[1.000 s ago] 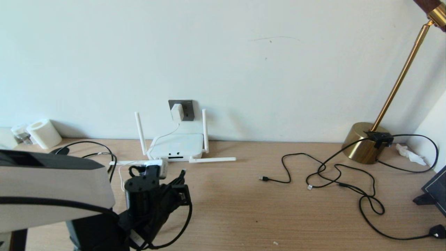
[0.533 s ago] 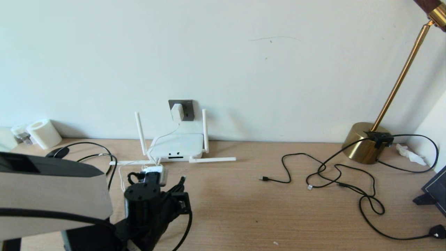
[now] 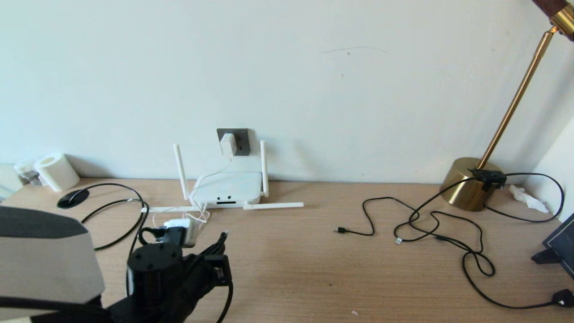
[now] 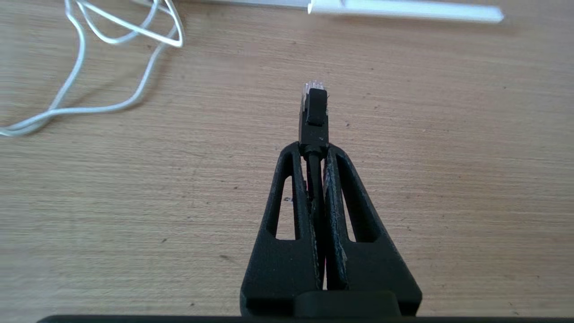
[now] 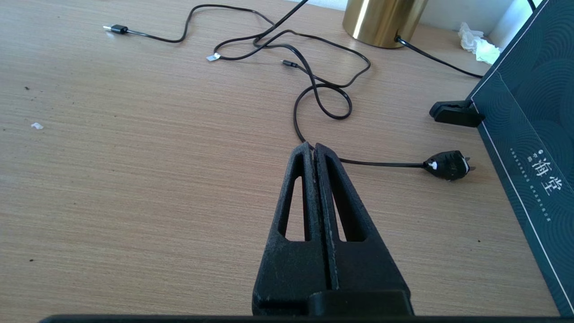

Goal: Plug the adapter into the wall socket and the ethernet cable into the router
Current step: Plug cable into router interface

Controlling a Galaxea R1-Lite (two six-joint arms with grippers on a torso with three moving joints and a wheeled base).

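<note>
Wooden counter (image 3: 314,278) against a pale wall: in front of the router (image 3: 228,188), the left end effector (image 4: 314,148) grips the ethernet cable (image 4: 314,110) just behind its clear plug (tip forward, likely for insertion). Above the router, the adapter (image 3: 227,144) sits in the wall socket (image 3: 242,140). Far right, the right end effector (image 5: 314,150) rests closed, empty.

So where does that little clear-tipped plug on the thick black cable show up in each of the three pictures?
Head view: the ethernet cable's plug pokes from the left end effector, lower left.
Left wrist view: plug centre frame, clamped.
Right wrist view: not in it.
Shared landmark: the router's flat-lying antenna.
</note>
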